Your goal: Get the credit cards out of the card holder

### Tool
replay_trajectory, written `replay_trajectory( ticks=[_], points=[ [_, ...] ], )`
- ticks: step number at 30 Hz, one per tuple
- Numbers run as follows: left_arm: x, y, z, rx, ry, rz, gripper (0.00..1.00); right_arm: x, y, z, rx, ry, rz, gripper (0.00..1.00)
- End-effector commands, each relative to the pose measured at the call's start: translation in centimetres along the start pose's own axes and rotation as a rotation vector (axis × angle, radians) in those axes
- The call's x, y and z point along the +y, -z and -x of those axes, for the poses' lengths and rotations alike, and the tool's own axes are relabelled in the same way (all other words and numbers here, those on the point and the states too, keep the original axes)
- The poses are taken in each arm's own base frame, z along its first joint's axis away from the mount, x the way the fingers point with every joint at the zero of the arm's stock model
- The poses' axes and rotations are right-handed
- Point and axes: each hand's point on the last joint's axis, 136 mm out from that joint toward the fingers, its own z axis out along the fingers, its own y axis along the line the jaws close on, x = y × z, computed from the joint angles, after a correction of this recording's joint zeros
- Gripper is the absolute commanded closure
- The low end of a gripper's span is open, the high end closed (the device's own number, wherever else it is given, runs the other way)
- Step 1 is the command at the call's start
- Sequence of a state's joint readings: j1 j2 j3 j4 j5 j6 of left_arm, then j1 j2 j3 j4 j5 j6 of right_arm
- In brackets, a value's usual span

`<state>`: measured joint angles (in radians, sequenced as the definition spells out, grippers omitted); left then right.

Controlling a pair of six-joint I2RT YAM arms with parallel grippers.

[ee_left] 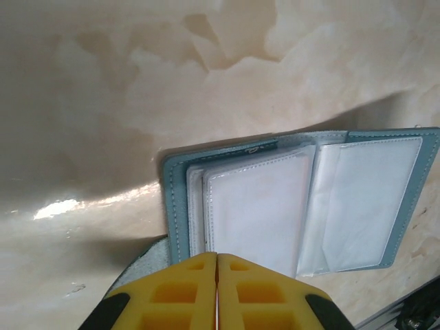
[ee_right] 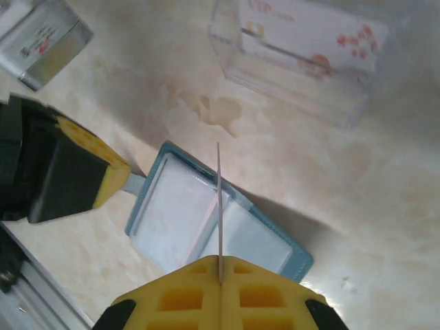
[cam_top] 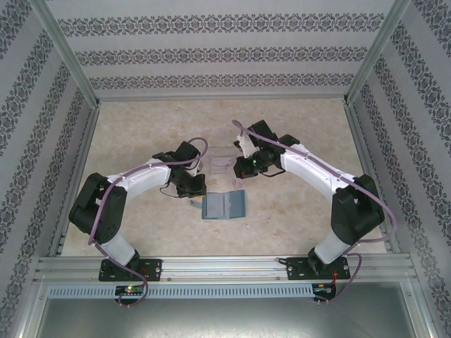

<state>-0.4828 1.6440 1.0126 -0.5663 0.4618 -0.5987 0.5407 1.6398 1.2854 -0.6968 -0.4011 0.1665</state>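
The teal card holder (cam_top: 223, 205) lies open on the table, its clear sleeves facing up (ee_left: 302, 206) (ee_right: 172, 213). My right gripper (ee_right: 221, 260) hangs above it, shut on one credit card (ee_right: 218, 206), which shows edge-on as a thin pale line; the card is also a small pinkish patch (cam_top: 237, 182) under that gripper (cam_top: 243, 172). My left gripper (ee_left: 217, 256) is shut, with its yellow fingertips at the holder's left edge, where the strap tab (ee_right: 134, 182) sticks out. It sits left of the holder (cam_top: 195, 191).
A clear plastic box (ee_right: 302, 62) (cam_top: 222, 163) with pale flower-printed cards inside stands just behind the holder. Only my left arm is further left. Patterned walls and metal posts enclose the table.
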Motion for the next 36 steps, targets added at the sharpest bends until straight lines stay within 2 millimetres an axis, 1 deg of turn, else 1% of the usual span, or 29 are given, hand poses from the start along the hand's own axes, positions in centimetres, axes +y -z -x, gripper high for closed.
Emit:
replay_trajectory(
  ticks=[1, 2, 6, 8, 10, 14, 19, 24, 27, 31, 36],
  points=[
    [1.3, 0.8, -0.1, -0.023, 0.041, 0.019, 0.92, -0.7, -0.2, -1.1, 0.125, 0.331, -0.041, 0.98],
    [1.5, 0.9, 0.0, -0.03, 0.046, 0.02, 0.92, -0.9, -0.1, -0.8, 0.141, 0.398, -0.05, 1.0],
    [2.5, 1.3, 0.3, -0.045, 0.062, 0.029, 0.92, -1.5, 0.5, 1.3, 0.182, 0.617, -0.102, 1.0],
    [3.0, 1.4, 0.3, -0.048, 0.069, 0.033, 0.92, -1.7, 0.4, 2.1, 0.203, 0.728, -0.119, 1.0],
    [3.3, 1.6, 0.4, -0.054, 0.072, 0.036, 0.92, -2.0, 0.1, 2.6, 0.243, 0.839, -0.145, 1.0],
    [3.9, 1.7, 0.7, -0.062, 0.078, 0.049, 0.92, -2.5, -1.0, 3.6, 0.32, 0.989, -0.184, 1.0],
    [4.1, 1.9, 0.8, -0.071, 0.089, 0.044, 0.92, -2.1, -2.2, 5.6, 0.349, 1.074, -0.182, 1.0],
    [4.3, 1.9, 0.9, -0.077, 0.101, 0.038, 0.92, -1.5, -3.5, 6.6, 0.368, 1.121, -0.157, 1.0],
    [4.1, 2.3, 1.1, -0.073, 0.093, 0.033, 0.92, -1.0, -4.2, 6.9, 0.376, 1.139, -0.132, 1.0],
    [4.5, 2.5, 1.2, -0.075, 0.099, 0.039, 0.92, -0.9, -5.4, 6.9, 0.408, 1.155, -0.111, 1.0],
    [4.6, 2.3, 1.1, -0.083, 0.111, 0.029, 0.92, -1.5, -6.8, 7.4, 0.428, 1.16, -0.118, 1.0]
  ],
)
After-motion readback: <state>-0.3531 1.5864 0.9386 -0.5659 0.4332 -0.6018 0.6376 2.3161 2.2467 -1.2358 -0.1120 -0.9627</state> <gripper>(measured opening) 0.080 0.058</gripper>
